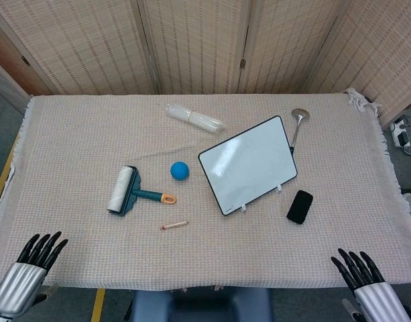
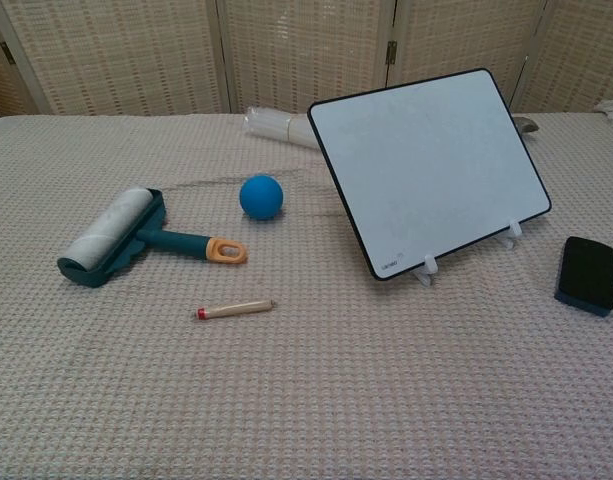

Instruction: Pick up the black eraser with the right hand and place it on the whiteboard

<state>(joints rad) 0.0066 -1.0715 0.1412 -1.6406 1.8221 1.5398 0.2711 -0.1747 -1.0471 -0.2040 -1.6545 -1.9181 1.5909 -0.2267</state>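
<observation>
Black eraser [image 1: 300, 206] flat on counter [image 1: 71, 134], right of whiteboard [image 1: 249, 164], just beside its near right corner. Probably light, stiff block with soft felt base; best pinched across the short sides. Right hand [image 1: 366, 282] at near edge, fingers [image 1: 353, 263] spread, empty, well apart from eraser. Left hand [image 1: 32, 265] likewise empty, spread.

We see a counter [image 1: 78, 134] covered by a beige waffle-weave cloth [image 1: 259, 255] with fringed edges at both ends. Behind it stands a folding screen [image 1: 192, 40] of woven tan panels in pale wooden frames, joined by small dark hinges. Grey floor [image 1: 1, 127] shows at the left, with a yellow line [image 1: 5, 176] marking it. At the far right, a white power strip [image 1: 401, 137] lies on the floor. Light is even and soft.
</observation>
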